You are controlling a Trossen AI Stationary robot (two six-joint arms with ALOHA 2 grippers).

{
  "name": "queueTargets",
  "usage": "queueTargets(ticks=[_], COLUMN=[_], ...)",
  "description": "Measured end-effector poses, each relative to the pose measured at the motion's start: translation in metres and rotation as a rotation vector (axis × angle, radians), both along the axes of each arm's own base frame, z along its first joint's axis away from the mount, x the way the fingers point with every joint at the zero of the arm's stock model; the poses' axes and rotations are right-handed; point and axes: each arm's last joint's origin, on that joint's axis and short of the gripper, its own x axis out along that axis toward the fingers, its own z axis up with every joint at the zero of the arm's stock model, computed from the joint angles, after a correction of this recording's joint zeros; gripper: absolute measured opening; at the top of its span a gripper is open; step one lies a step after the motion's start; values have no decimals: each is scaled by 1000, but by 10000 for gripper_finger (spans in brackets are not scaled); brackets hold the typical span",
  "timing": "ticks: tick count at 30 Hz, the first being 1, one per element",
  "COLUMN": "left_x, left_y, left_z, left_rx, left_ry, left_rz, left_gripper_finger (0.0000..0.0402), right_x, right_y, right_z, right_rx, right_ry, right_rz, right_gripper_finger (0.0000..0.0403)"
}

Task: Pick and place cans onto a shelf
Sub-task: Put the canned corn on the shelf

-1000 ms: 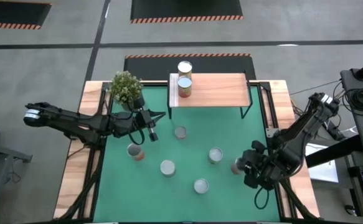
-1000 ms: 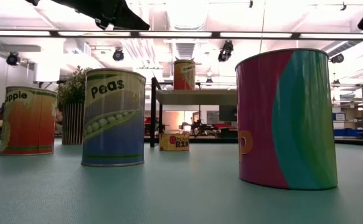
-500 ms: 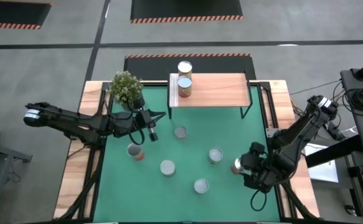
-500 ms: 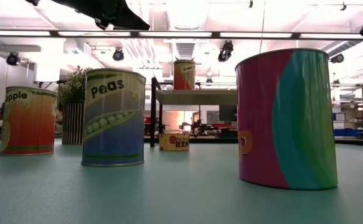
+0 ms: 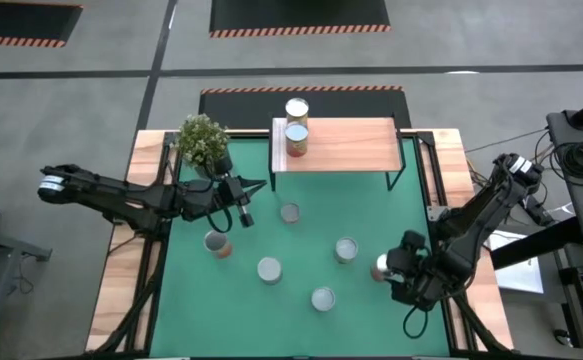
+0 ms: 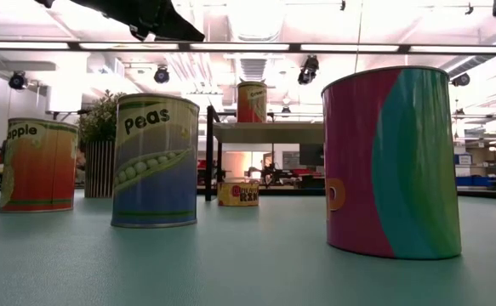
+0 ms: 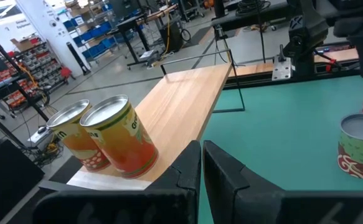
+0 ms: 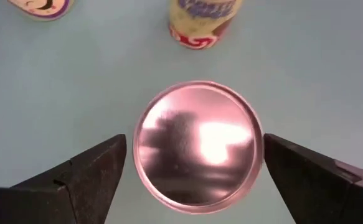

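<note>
Can (image 8: 197, 144) is sitting between the right claw's (image 8: 193, 180) spread fingers; descending off-centre would risk tipping it.

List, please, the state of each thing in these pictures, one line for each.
Right gripper: open, fingers on both sides of the pink-topped can, not closed on it.
Left gripper: shut, empty, beside the shelf.
Two cans: upright on the shelf.
Five other cans: upright on the mat.

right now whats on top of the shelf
Two cans stand side by side at the white-strip end of the shelf; the rest of the board is bare wood. Whatever lies on the mat beneath the board is hidden from above.
</note>
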Motion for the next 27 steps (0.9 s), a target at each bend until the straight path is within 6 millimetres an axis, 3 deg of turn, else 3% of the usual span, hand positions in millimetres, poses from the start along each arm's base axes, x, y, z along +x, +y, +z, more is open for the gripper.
queueTargets(ticks=[8, 15, 17, 22, 27], left_x=[0, 0, 0, 0, 0], left_y=[0, 0, 0, 0, 0], left_z=[0, 0, 0, 0, 1], left_rx=[-1, -1, -1, 0, 32], left_ry=[-2, -2, -2, -1, 14], left_rz=[0, 0, 0, 0, -6], left_gripper_finger=[0, 0, 0, 0, 0], right_x=[-4, -3, -2, 6, 21], right_y=[-4, -3, -2, -3, -18], right_z=[-19, -16, -13, 12, 59], right_rx=[16, 17, 25, 72, 82], right_ry=[16, 8, 0, -50, -132], right_rz=[-33, -21, -15, -34, -71], right_gripper_finger=[358, 285, 283, 284, 309])
